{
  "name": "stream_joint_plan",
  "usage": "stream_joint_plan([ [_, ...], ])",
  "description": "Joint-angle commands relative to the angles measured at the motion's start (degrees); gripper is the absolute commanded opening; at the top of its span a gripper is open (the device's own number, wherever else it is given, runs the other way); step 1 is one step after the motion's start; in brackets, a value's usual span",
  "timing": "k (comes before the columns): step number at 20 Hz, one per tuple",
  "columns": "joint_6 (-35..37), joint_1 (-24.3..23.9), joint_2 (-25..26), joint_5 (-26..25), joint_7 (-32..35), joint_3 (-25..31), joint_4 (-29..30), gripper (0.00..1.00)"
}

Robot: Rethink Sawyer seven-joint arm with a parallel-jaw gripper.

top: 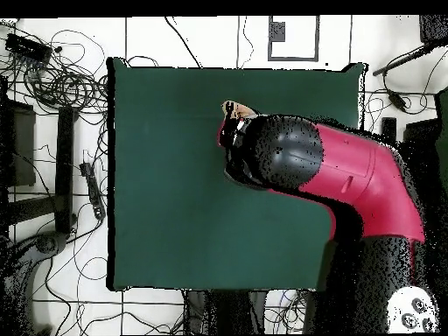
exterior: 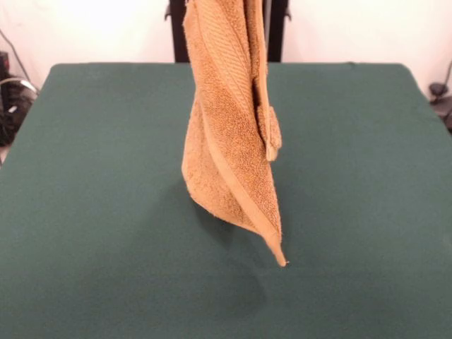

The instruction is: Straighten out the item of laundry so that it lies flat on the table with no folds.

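Observation:
The item of laundry (exterior: 229,134), a golden-orange terry towel, hangs in a long twisted drape from above the picture's top edge. A ribbed band runs down its upper part. Its lowest corner points down over the middle of the green table (exterior: 92,212) and casts a shadow there. In the front view the gripper is above the edge, out of sight. From overhead, the red and black arm (top: 350,175) reaches over the table (top: 166,219), and its gripper (top: 233,121) is shut on the towel (top: 239,108), of which only a small orange bit shows.
Tangled cables (top: 61,79) and black equipment lie on the floor beside the table's left edge in the overhead view. More cables and a dark device (exterior: 441,95) sit off the table's corner in the front view.

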Motion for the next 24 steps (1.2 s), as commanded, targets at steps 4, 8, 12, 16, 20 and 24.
stream_joint_plan([
  [4,12.3,-3.0,-2.4,-5.0,-9.8,4.8,-1.9,0.0],
  [8,13.1,-4.8,-3.0,-4.0,-8.1,5.7,-2.8,0.0],
  [12,11.6,-7.0,-4.2,-3.4,-9.4,6.4,-1.5,0.0],
  [16,10.1,-8.7,-6.3,-3.1,-10.4,6.4,1.2,0.0],
  [20,10.2,-10.5,-8.7,-2.9,-12.2,6.4,3.3,0.0],
  [24,7.6,-11.9,-8.8,-3.0,-12.8,7.1,4.5,0.0],
])
